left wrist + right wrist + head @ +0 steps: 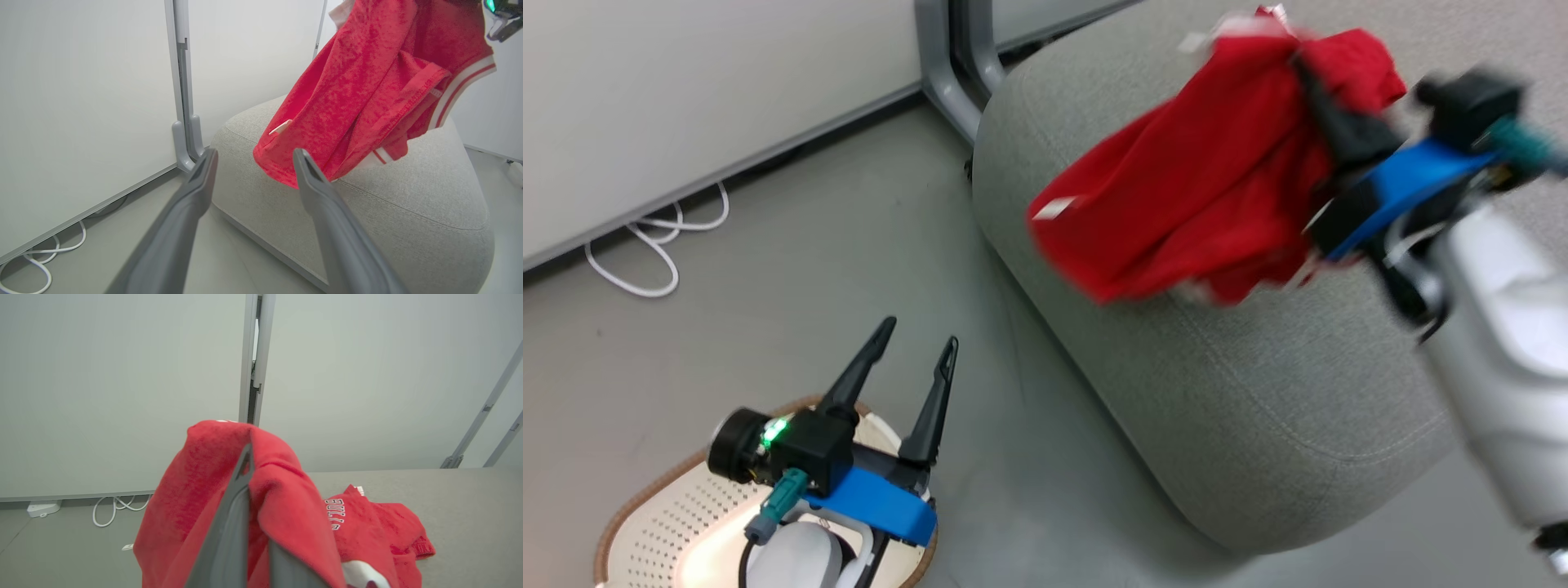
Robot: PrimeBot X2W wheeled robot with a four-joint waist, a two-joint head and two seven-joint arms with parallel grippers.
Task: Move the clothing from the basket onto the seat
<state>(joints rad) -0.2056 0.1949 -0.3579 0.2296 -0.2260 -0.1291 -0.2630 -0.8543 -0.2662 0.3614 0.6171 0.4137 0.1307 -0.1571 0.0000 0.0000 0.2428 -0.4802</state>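
My right gripper (1327, 106) is shut on a red garment (1201, 180) and holds it in the air above the grey seat (1258, 392); the fabric hangs in loose folds with white stripes at its hem (461, 85). In the right wrist view the held garment (204, 490) drapes over my fingers (241, 486). A second red garment printed "BULLS" (367, 522) lies crumpled on the seat (461, 498). My left gripper (916, 335) is open and empty, just above the cream basket (645, 506) on the floor. The basket's inside is mostly hidden by that arm.
White wall panels rise behind the seat, with a grey metal post (947, 73) at its far corner. A looped white cable (654, 245) and a power strip (43, 507) lie on the floor by the wall. Bare grey floor separates basket and seat.
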